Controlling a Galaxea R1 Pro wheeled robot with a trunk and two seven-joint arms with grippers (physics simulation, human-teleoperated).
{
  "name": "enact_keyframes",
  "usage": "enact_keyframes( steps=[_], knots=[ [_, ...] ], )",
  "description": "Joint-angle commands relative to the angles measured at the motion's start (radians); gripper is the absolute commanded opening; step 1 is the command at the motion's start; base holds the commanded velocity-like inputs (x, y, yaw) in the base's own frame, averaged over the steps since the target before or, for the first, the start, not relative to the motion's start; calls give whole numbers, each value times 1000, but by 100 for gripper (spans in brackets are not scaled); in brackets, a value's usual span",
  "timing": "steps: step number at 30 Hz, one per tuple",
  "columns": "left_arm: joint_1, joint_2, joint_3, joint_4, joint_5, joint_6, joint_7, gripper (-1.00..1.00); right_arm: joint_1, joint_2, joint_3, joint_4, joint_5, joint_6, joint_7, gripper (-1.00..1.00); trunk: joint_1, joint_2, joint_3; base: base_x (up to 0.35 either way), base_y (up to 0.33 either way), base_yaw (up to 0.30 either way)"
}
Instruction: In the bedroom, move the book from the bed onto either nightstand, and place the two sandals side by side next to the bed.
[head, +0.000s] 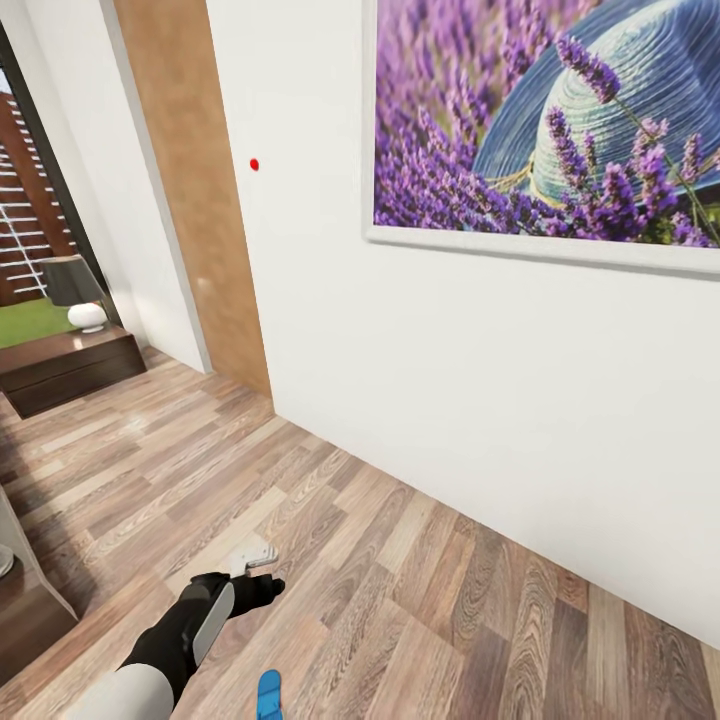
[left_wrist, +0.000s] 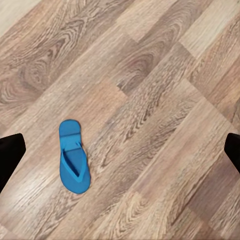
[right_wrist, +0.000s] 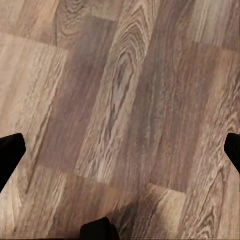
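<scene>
While the left pincer (left_wrist: 120, 150) is hanging wide open and empty over the wooden floor (head: 400, 600), seemingly lining up a grasp, one blue sandal (left_wrist: 74, 162) is lying flat below it, left of centre in the left wrist view.

Sandal (left_wrist: 74, 163) lies on floor (left_wrist: 165, 100) below left gripper (left_wrist: 120, 150).

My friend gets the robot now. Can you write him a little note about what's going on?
Left gripper: open, holding nothing, hanging above the wooden floor.
Right gripper: open, empty, also over bare floor.
One blue sandal lies flat on the floor under the left gripper, and its tip shows at the bottom edge of the head view.
Done: nothing that can be confirmed from here.
Left: pick up this sandal, find the other one, pair them by the bed, then move the book.
</scene>
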Motion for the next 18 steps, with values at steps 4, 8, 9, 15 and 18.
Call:
enact_keyframes(
  steps=[4, 8, 9, 15, 18],
  knots=[
    [0, 0, -2, -1, 6, 5, 0, 100, 0, -16, -8, -55, -190, 97, 380, 100, 15, -29, -14, 0, 0, 0],
    [0, -1, -3, 0, 7, 5, 0, 100, -1, -29, -16, -96, -328, 333, 647, 100, 19, -36, -17, 0, 0, 0],
    [0, -1, -3, 1, 7, 4, 0, 100, -2, -33, -20, -121, -368, 399, 677, 100, 19, -36, -17, 0, 0, 0],
    [0, -1, -3, 2, 7, 4, 0, 100, -2, -84, -112, -169, -593, 541, 720, 100, 42, -78, -36, 0, 0, 0],
    [0, -10, -3, 2, 7, 5, 0, 100, -2, -106, -162, -176, -758, 590, 726, 100, 54, -99, -45, 0, 0, 0]
  ],
)
